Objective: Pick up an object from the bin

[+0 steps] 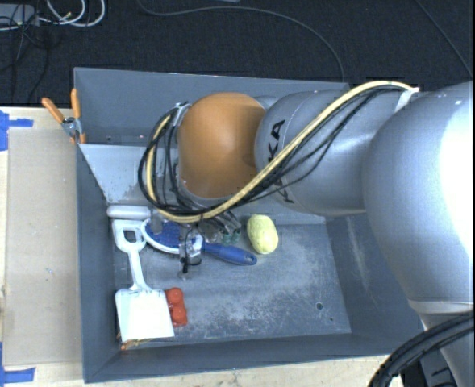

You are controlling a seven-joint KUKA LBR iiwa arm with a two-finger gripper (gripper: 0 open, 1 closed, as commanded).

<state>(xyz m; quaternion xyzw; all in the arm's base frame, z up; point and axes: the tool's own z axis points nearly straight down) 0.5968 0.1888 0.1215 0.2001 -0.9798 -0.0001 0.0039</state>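
In the camera view, the KUKA arm (366, 151) is reaching into the grey metal bin (285, 297). Its gripper (190, 256) is hanging low over one end of a blue-handled tool (231, 254). The tool is lying about mid-bin and running away from the gripper toward the arm's side. (Whether the gripper is spread or pressed together cannot be told; the wrist's orange cover (217, 143) and looping black cables (152, 176) are looming directly above it.)

A blue-and-white curved piece (160, 239) is lying just beside the gripper on the side away from the arm. A yellow-green ball (262, 234) is sitting near the tool's far end, beyond the gripper toward the arm.

Between the gripper and the bin's near wall, a white toy shovel (143, 309) is lying with its handle pointing up toward the gripper. A small red piece (177, 306) is resting just beside the shovel's blade.
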